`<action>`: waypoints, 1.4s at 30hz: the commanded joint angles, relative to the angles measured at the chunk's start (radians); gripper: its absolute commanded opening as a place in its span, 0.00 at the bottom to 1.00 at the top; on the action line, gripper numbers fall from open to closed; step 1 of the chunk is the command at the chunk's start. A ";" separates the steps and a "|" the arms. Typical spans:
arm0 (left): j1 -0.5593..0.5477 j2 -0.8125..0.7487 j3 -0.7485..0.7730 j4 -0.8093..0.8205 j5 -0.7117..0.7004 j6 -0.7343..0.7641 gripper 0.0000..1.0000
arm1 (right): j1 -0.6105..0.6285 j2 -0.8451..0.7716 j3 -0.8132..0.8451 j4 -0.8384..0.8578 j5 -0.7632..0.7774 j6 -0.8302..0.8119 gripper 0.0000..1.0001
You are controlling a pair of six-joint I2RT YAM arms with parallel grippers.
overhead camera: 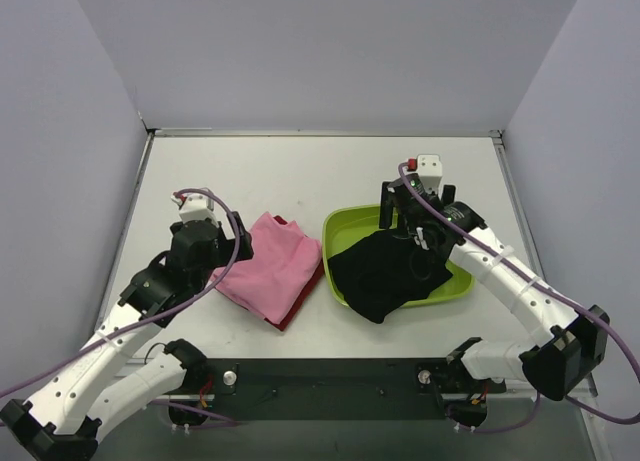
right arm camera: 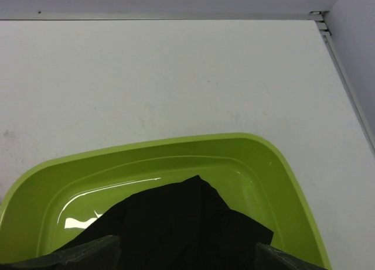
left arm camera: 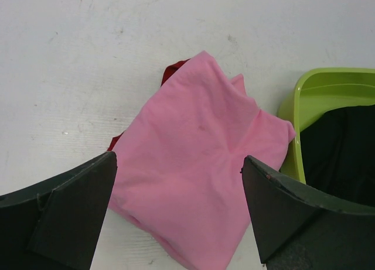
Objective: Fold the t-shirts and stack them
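A folded pink shirt [overhead camera: 270,266] lies on a dark red shirt [overhead camera: 300,301] at the table's middle; only the red edges show. In the left wrist view the pink shirt [left arm camera: 199,170] fills the middle, with red cloth [left arm camera: 173,71] peeking out behind. The black shirt [overhead camera: 385,271] lies crumpled in the lime-green tub [overhead camera: 345,226] and hangs over its near rim. My left gripper [left arm camera: 179,214] is open and empty above the pink shirt's left part. My right gripper [right arm camera: 187,261] is open over the black shirt [right arm camera: 176,223] in the tub [right arm camera: 234,144].
The tub stands right of the shirt pile, close to it. Grey walls close the table at the back and both sides. Bare white table [overhead camera: 280,171] lies behind the pile and the tub.
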 commanded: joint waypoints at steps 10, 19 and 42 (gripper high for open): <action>0.002 0.021 -0.088 0.052 0.136 -0.100 0.97 | 0.204 0.163 0.039 0.015 -0.304 -0.009 1.00; -0.018 0.148 -0.200 0.293 0.326 -0.152 0.97 | 0.264 0.231 0.021 0.011 -0.237 0.019 1.00; -0.070 0.528 -0.221 0.203 0.135 -0.462 0.97 | 0.264 0.056 -0.094 0.026 -0.208 0.009 1.00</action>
